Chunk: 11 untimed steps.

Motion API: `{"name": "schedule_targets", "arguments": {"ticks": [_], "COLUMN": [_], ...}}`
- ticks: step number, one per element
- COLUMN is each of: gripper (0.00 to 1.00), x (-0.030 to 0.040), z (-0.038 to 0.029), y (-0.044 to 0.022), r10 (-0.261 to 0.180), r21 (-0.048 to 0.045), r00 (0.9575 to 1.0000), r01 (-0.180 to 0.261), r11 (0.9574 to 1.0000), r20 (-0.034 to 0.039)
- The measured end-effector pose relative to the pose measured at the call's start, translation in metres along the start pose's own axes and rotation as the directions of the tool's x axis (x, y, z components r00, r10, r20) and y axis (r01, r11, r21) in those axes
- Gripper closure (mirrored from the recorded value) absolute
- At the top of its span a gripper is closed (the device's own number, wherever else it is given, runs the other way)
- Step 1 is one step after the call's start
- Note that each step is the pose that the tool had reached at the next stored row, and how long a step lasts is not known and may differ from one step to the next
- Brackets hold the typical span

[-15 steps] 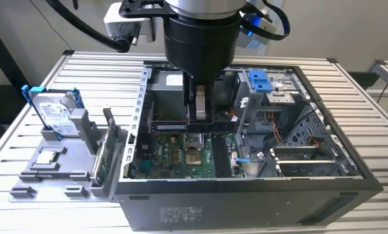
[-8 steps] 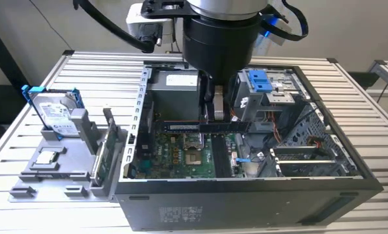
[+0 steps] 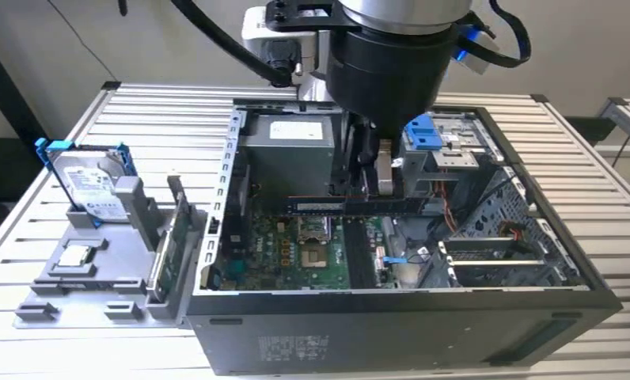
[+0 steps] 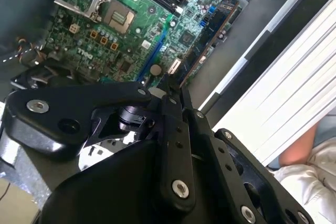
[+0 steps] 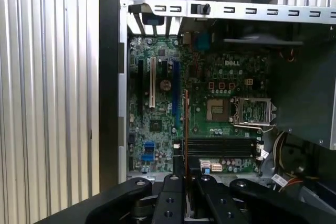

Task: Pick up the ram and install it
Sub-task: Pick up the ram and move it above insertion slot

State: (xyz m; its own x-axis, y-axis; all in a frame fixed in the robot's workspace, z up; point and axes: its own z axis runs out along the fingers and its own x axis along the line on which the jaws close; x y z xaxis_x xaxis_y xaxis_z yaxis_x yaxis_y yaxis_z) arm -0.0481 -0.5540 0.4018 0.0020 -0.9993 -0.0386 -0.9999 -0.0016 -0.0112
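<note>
My gripper hangs inside the open computer case, shut on the ram, a long dark stick held level above the green motherboard. In the first wrist view the ram appears edge-on as a thin line rising from between the fingers of the gripper. It stands over the board, crosswise to the black memory slots. The second wrist view has the black linkage of the gripper closed, with the motherboard beyond it.
At the exterior view's left, a grey fixture holds a silver hard drive with blue rails and a green expansion card. The processor socket lies beside the slots. Case walls, a drive cage and cables ring the board. A person's sleeve is nearby.
</note>
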Motion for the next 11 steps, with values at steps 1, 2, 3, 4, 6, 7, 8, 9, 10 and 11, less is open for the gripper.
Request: {"name": "schedule_targets", "arguments": {"ticks": [1,2,3,4,6,7,8,9,10,11], "gripper": [0.86,0.86,0.86,0.86,0.86,0.86,0.86,0.86,0.86,0.86], "x": [0.0,0.0,0.0,0.0,0.0,0.0,0.0,0.0,0.0001,0.0001], "z": [0.0,0.0,0.0001,0.0001,0.0001,0.0002,0.0002,0.0002,0.0003,0.0002], "y": [-0.0023,-0.0046,-0.0069,-0.0095,-0.0142,-0.0165,-0.0189,-0.0213,-0.0236,-0.026], "r10": [0.0,0.0,0.0,0.0,0.0,-0.001,-0.001,-0.001,-0.001,-0.001], "r21": [0.0,0.0,0.0,0.0,-0.0001,0.0,0.0,-0.0001,0.0,-0.0001], "r00": [1.0,1.0,1.0,1.0,1.0,1.0,1.0,1.0,1.0,1.0], "r01": [0.0,0.0,0.0,0.0,0.0,0.001,0.001,0.001,0.001,0.001], "r11": [1.0,1.0,1.0,1.0,1.0,1.0,1.0,1.0,1.0,1.0], "r20": [-0.0001,0.0,0.0,0.0001,0.0,0.0,0.0,0.0,0.0,-0.0001]}}
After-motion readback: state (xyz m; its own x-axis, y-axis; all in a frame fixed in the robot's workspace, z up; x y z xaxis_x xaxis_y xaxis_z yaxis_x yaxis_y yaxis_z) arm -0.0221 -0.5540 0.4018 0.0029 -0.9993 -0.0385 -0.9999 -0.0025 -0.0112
